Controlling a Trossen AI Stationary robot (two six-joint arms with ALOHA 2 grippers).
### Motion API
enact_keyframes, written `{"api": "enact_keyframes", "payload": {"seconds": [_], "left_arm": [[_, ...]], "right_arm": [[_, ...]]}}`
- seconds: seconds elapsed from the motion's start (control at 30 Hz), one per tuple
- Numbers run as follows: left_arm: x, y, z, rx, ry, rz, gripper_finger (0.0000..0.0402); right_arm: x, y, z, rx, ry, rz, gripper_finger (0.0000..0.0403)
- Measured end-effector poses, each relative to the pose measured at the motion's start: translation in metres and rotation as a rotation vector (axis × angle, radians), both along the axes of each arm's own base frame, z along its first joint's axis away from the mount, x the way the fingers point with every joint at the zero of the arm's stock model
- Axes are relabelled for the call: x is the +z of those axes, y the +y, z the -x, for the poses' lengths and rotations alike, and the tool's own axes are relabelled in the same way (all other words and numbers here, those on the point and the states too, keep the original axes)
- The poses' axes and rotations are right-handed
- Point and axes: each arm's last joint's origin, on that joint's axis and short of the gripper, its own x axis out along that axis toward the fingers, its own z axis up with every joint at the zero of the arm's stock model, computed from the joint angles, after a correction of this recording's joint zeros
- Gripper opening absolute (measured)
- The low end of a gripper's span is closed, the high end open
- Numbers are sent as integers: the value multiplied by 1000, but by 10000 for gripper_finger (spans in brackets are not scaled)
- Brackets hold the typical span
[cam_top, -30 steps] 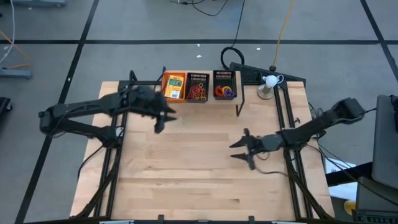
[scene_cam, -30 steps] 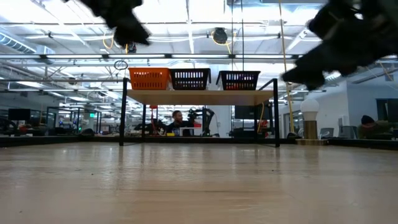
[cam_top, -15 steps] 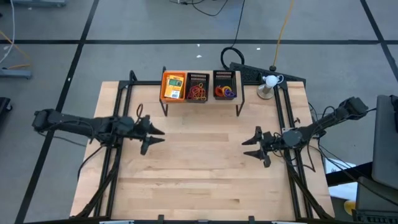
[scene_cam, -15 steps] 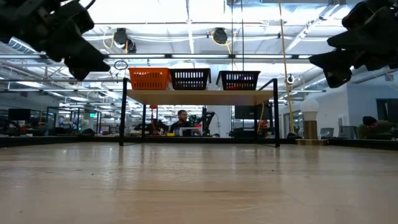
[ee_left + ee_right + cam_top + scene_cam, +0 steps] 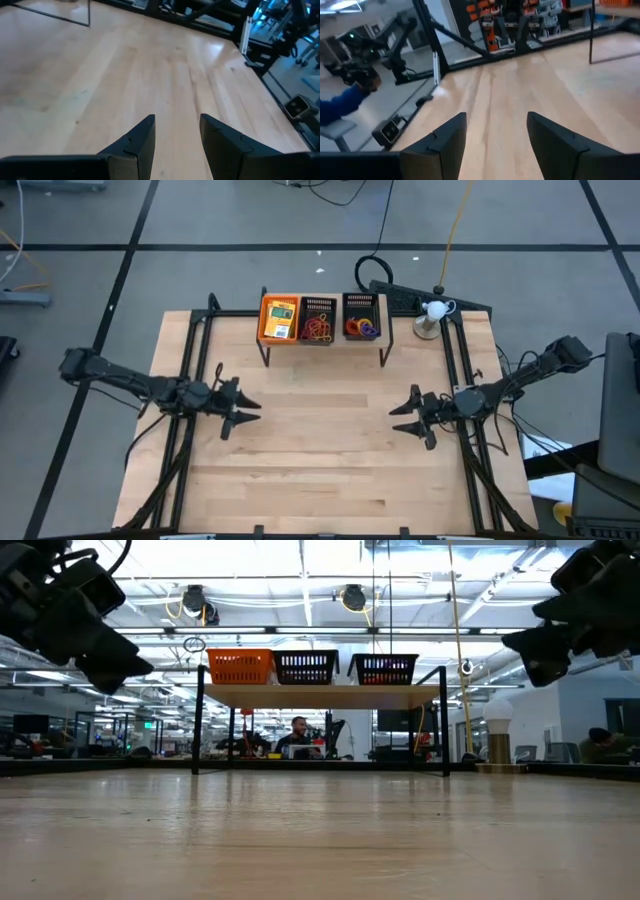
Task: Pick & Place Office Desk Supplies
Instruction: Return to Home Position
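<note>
Status: L pincer [image 5: 177, 120] hangs above the table [image 5: 320, 470] near its left edge; fingers [image 5: 135, 145] apart, nothing between them, bare wood visible through the gap. R pincer [image 5: 496, 117] mirrors it near the right edge, also spread and empty. Both are well apart from the shelf [image 5: 320, 695] at the far edge. Supplies loc.: packets [image 5: 280, 320] lie in the orange tray [image 5: 263, 330]; bands [image 5: 318, 330] sit in a tangle in the mid tray [image 5: 318, 304]; rings [image 5: 360, 329] sit in the R tray [image 5: 361, 301]. No supply item shows on the table top, so sorting is prob. complete. Handling, judged by look only: packets are light, flat, prob. semi-stiff w/ a slick wrap; grip across a short edge, fingers closing on both faces, since a flat-lying packet gives little to bite from above. Bands are near weightless, soft, stretchy, and prone to snag on each other and on the mesh; pinch one strand at the loop's outer arc, lift slowly, check for extras. Rings are small, light, likely firm, and apt to roll or pop out under squeeze; take across the ring wall w/ one finger in the hole, or clamp over the full dia. w/ light force. None look fragile; main risk is slip or multi-pick, not breakage.
</note>
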Motion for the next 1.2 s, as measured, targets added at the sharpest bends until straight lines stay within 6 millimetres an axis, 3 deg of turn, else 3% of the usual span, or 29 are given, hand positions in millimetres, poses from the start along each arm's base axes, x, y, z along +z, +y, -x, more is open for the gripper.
{"api": "enact_keyframes", "payload": {"seconds": [0.33, 0.53, 0.93, 1.2], "left_arm": [[-9, -11, 7, -40, 84, -50, 152], [-41, -13, 17, 17, 129, -27, 152], [-41, -19, 18, 3, 145, 6, 152], [-41, -20, 18, 13, 152, 86, 152]], "right_arm": [[-11, -1, 1, -7, 108, 2, 199], [-14, -1, 2, -17, 147, -12, 199], [-2, 0, 0, -10, 41, -102, 199], [-4, 0, 0, -6, 43, -48, 199]]}}
